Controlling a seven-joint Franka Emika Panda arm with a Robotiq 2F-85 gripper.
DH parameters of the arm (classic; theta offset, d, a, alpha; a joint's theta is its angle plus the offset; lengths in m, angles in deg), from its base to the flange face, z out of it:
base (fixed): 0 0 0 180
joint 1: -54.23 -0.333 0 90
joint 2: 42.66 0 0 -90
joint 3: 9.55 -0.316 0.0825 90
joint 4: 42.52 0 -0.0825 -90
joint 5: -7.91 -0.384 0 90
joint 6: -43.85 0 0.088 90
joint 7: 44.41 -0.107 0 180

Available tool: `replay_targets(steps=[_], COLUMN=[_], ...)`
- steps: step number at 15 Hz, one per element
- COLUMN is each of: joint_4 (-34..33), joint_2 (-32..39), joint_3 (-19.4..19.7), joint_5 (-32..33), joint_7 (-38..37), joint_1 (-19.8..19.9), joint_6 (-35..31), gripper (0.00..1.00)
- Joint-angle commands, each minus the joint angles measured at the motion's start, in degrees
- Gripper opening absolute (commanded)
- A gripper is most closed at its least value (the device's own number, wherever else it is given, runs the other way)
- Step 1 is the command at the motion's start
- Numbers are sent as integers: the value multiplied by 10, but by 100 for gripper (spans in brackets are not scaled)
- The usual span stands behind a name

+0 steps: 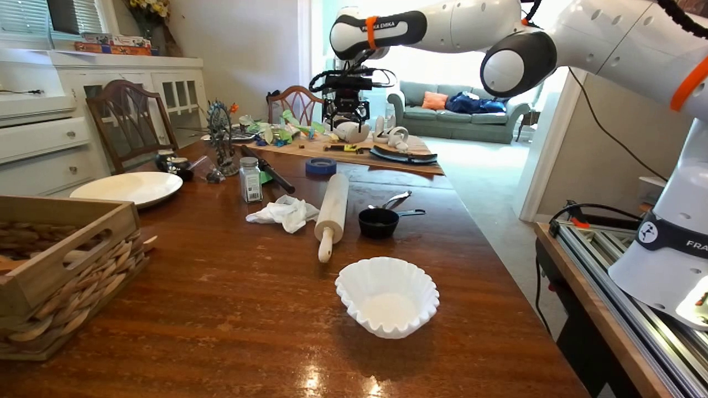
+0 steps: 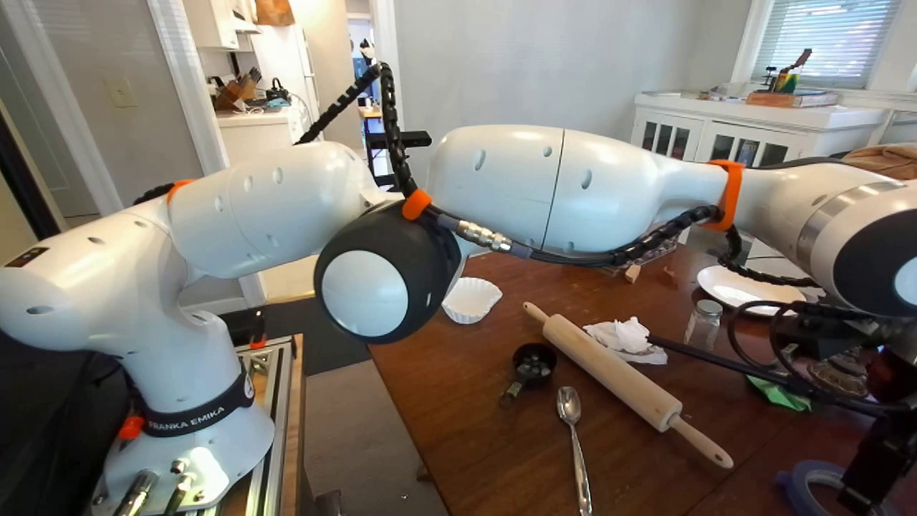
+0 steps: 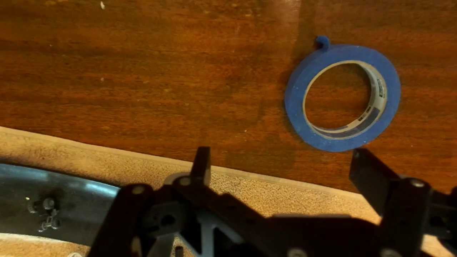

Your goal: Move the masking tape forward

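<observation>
The masking tape is a blue roll lying flat on the wooden table in both exterior views [image 1: 321, 167] [image 2: 801, 481]. In an exterior view it is partly cut off at the frame's lower right. In the wrist view the tape [image 3: 297, 101] is at the upper right, with a small loose tab on its rim. My gripper [image 3: 281, 151] is open, with nothing between its fingers. The right fingertip appears just below the tape's lower edge; they do not touch. In an exterior view my gripper [image 1: 347, 126] hangs above the table, beyond the tape.
A rolling pin [image 1: 334, 204], black handled cup [image 1: 379, 222], white crumpled cloth [image 1: 285, 213] and glass jar [image 1: 250, 179] stand on the near side of the tape. A tan mat [image 3: 257, 189] with a black curved piece [image 3: 71, 200] borders the tape's other side.
</observation>
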Motion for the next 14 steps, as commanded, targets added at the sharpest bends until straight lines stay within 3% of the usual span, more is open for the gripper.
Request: replay_targets(steps=[1,5,14], joint_4=[4,4,10], joint_2=[-8,-5,-13], joint_3=[-21,-22,-23], joint_5=[11,14,10], joint_7=[65,111,106], joint_1=[6,-1,-5], joint_6=[-5,-36,-32], gripper=[100,100,100])
